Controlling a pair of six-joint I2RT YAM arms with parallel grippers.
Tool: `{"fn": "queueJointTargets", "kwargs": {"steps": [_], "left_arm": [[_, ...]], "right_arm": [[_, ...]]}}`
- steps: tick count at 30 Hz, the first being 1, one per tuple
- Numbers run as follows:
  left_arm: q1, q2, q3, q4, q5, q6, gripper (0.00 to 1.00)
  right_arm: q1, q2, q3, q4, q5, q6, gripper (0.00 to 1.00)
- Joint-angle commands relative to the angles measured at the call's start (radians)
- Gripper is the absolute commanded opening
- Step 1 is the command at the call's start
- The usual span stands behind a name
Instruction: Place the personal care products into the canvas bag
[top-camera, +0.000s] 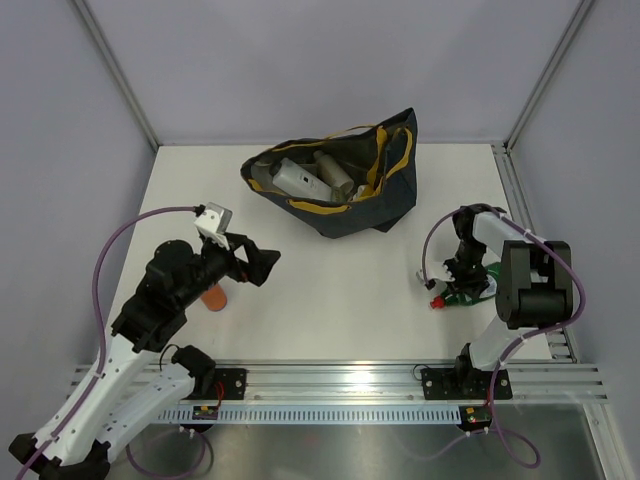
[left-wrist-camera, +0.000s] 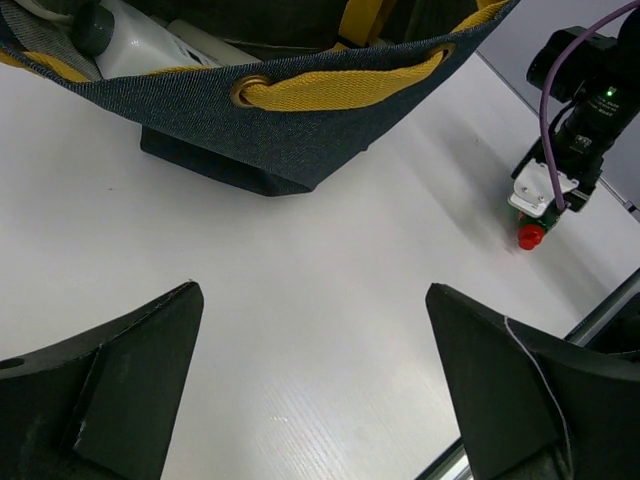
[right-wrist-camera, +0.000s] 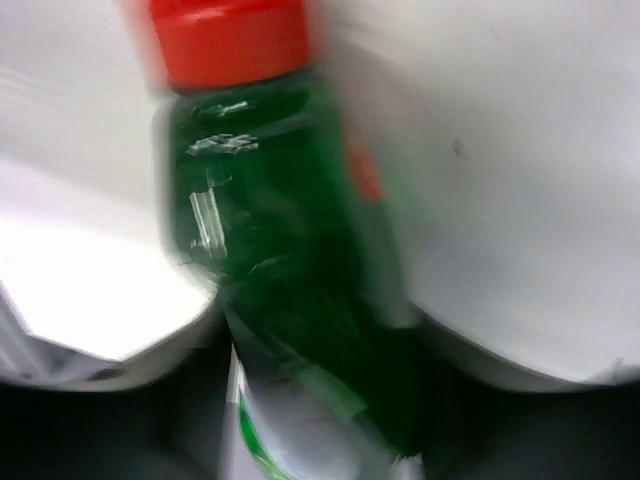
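The canvas bag lies open at the back centre, with mustard-yellow handles. It holds a white-grey bottle and a beige one. The bag also fills the top of the left wrist view. An orange bottle stands under my left arm. My left gripper is open and empty above bare table, short of the bag. My right gripper is shut on the green bottle with the red cap, low at the table on the right. That bottle's cap also shows in the left wrist view.
A metal frame post and rail run along the right edge, close to the right arm. Grey walls close the back and sides. The aluminium rail with both arm bases lines the near edge.
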Motion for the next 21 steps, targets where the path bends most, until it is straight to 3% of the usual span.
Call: {"fn": "queueJointTargets", "kwargs": {"steps": [1, 3, 4, 5, 14, 21], "left_arm": [[0.003, 0.01, -0.006, 0.062, 0.032, -0.038, 0.99], [0.003, 0.01, -0.009, 0.062, 0.033, -0.041, 0.99], [0.003, 0.01, -0.011, 0.059, 0.033, -0.042, 0.99], [0.003, 0.009, -0.014, 0.059, 0.032, -0.043, 0.99], [0.003, -0.007, -0.015, 0.045, 0.007, -0.049, 0.99], [0.003, -0.031, -0.015, 0.039, -0.031, -0.052, 0.99]], "right_arm": [[0.006, 0.07, 0.09, -0.026, -0.08, 0.14, 0.36], [0.006, 0.102, 0.121, -0.047, -0.126, 0.213, 0.18], [0.006, 0.105, 0.144, -0.049, -0.144, 0.269, 0.03], [0.006, 0.102, 0.15, -0.052, -0.16, 0.294, 0.0], [0.005, -0.029, 0.216, -0.073, -0.398, 0.455, 0.0], [0.005, -0.131, 0.319, -0.191, -0.736, 0.527, 0.0]]}}
